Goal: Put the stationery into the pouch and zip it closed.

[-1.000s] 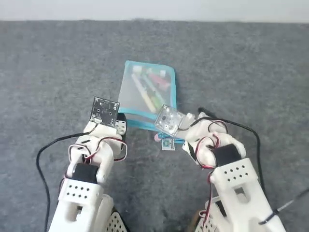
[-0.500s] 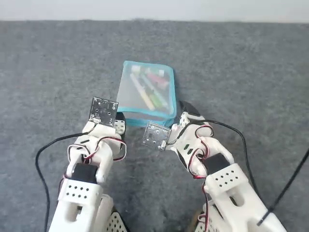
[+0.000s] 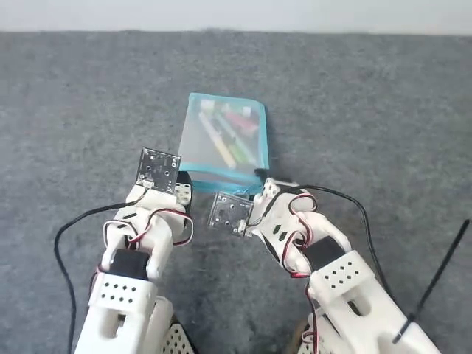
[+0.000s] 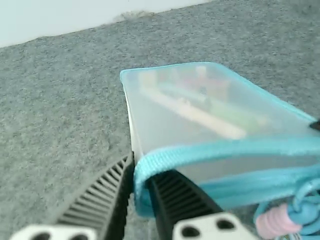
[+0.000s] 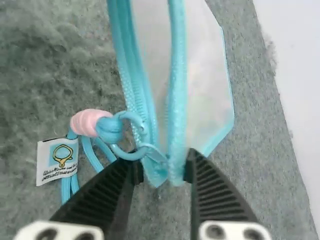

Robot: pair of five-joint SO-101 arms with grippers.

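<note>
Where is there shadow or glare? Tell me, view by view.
High view: even, soft light, only faint shadow under the arms. Left wrist view: the pouch face looks milky, no hard glare. Right wrist view: darker carpet beside the zip.

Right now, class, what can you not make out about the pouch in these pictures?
High view: the pouch's near edge; the left arm and right arm cover it.
Left wrist view: how many stationery pieces; the frosted wall blurs them.
Right wrist view: whether the zip is shut all along; the picture's edge cuts it off.
Right wrist view: the tag's print, too small.
</note>
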